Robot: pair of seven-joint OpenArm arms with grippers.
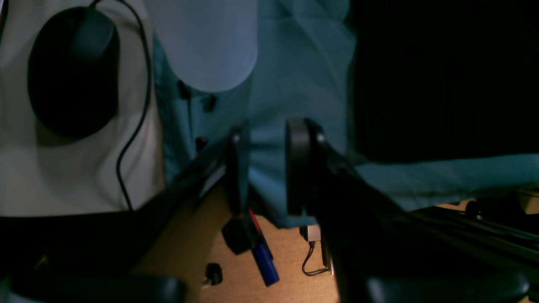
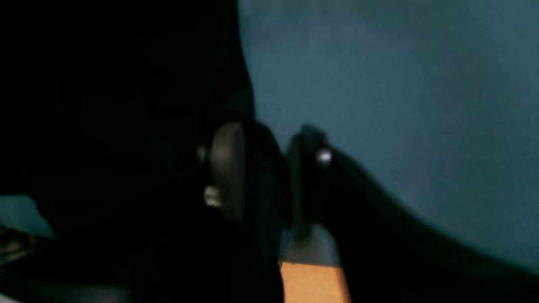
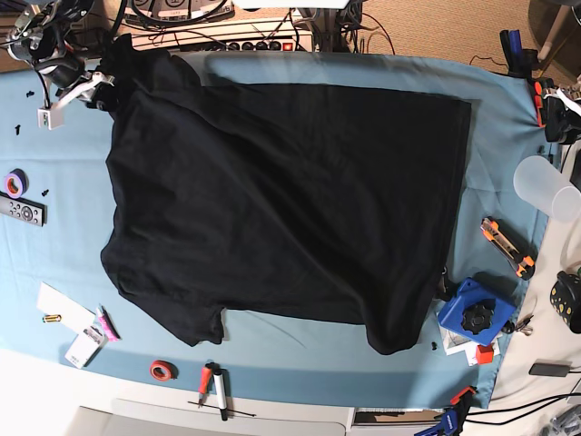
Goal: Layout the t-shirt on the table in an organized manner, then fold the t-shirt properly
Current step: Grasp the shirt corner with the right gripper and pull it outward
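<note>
1. The t-shirt (image 3: 290,200) lies spread over the middle of the desk (image 3: 272,350), plain black side up. It is mostly flat, with shallow wrinkles running across it.
2. Blue cloth shows all round the shirt. The margin is widest along the near edge and at the two ends.
3. In the base view the shirt's far-left corner is drawn up into a bunch. The right gripper (image 3: 98,89) sits at that bunch, touching the fabric.
4. The right wrist view is blurred. Black cloth fills its left half and reaches in between the pads of the right gripper (image 2: 265,176). We cannot tell whether the pads have pinched it or only straddle it.
5. The left gripper (image 3: 556,113) is at the far-right edge of the desk, well apart from the shirt.
6. In the left wrist view that gripper (image 1: 265,168) is released. Its jaws stand apart with a clear gap, and the draped blue cloth shows behind it.
7. On the right end of the desk are a translucent cup (image 3: 549,186), a utility knife (image 3: 507,247) and a blue block with a black knob (image 3: 472,313). The block is just beside the shirt's near-right corner.
8. On the left end are a purple tape roll (image 3: 14,183) and a remote (image 3: 20,212).
9. Along the near edge are a red tape roll (image 3: 163,370) and a red-handled screwdriver (image 3: 207,381).
</note>
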